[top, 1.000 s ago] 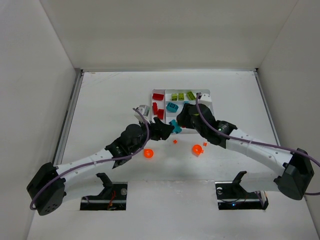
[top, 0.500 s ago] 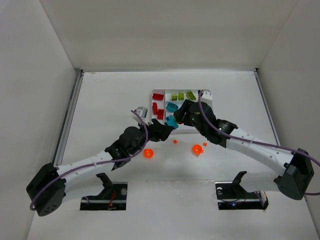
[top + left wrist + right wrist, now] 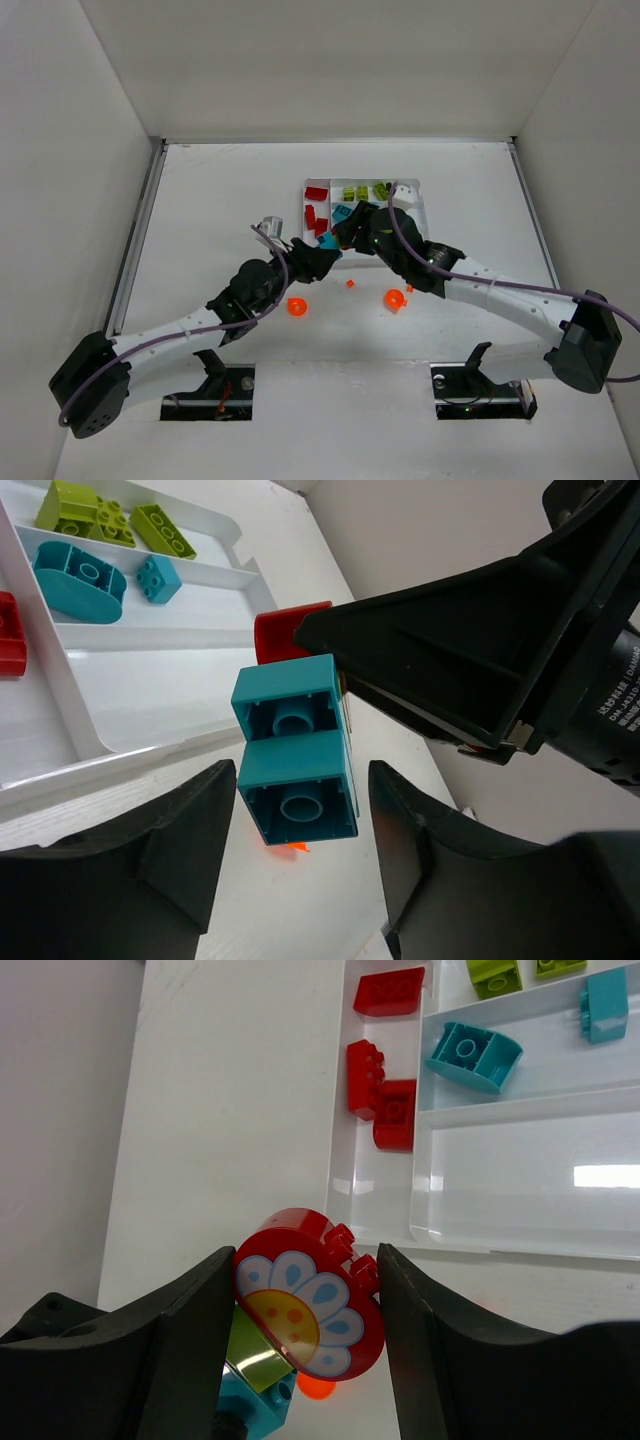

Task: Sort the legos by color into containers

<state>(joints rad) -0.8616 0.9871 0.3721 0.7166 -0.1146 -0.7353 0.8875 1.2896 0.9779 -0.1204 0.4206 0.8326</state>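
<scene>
1. Partly done: in the tray [image 3: 500, 1210], red bricks [image 3: 385, 1100] lie in the narrow side slot, and teal bricks [image 3: 475, 1055] and yellow-green bricks [image 3: 495, 975] fill two long slots. The third looks bare
2. Just off the tray's near edge, the right gripper [image 3: 305, 1290] clamps a red flower brick [image 3: 310, 1305], seemingly joined to a teal brick [image 3: 297, 750]. The left gripper [image 3: 303, 780] flanks that brick, but I cannot tell whether it grips
3. Orange pieces [image 3: 296, 307] lie unsorted on the table, nearer than the tray

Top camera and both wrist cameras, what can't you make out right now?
- Top view: the right gripper hides the near half of the tray.
- Left wrist view: unclear whether the left gripper pinches the teal brick.
- Right wrist view: the red flower piece covers the bricks beneath it.
- Top view: the loose orange bit is too small for shape.
</scene>
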